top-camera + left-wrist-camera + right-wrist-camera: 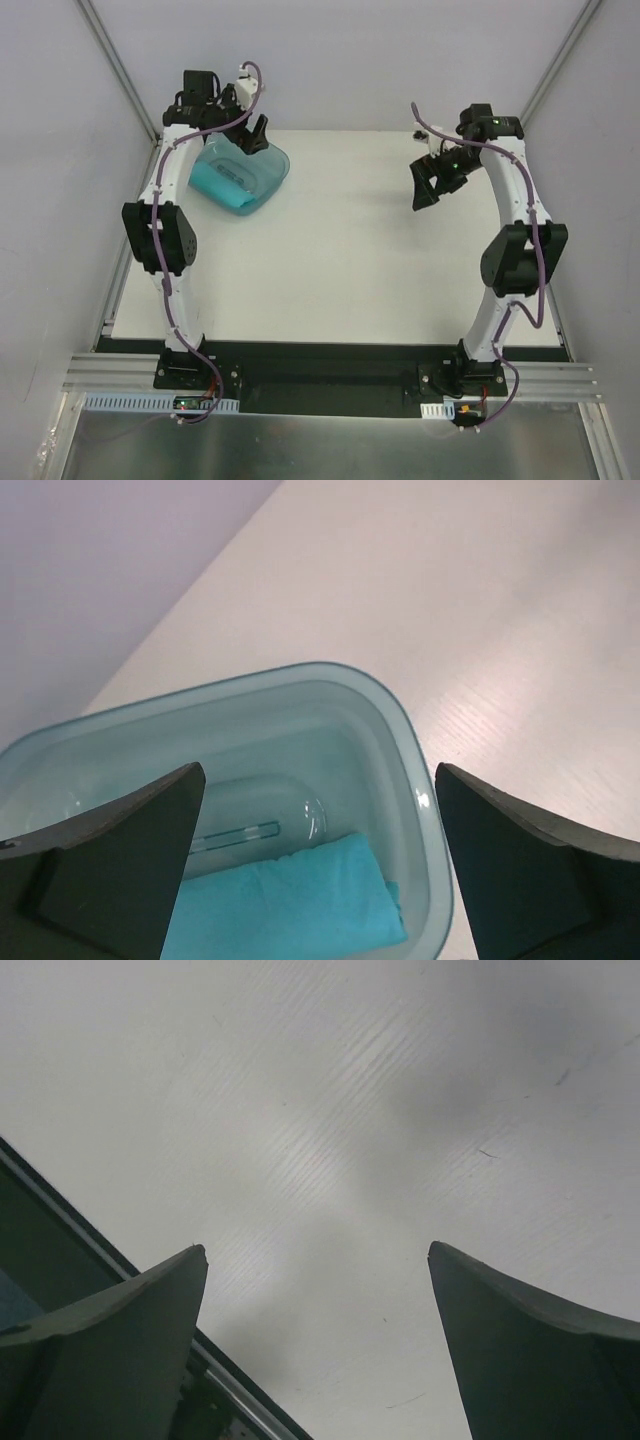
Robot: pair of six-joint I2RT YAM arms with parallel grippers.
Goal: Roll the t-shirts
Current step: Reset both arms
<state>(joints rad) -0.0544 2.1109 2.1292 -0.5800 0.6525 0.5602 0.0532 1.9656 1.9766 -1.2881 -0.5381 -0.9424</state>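
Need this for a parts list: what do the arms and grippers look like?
The left arm and right arm have white curved links, bulky black joints and purple cables along them. The left gripper and right gripper are black, each with two tapered fingers.

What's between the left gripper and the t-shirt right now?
Nothing visible from above. The t-shirt lies inside the tub, whose walls ring it on every side, and the open left gripper hangs over the tub's uncovered top.
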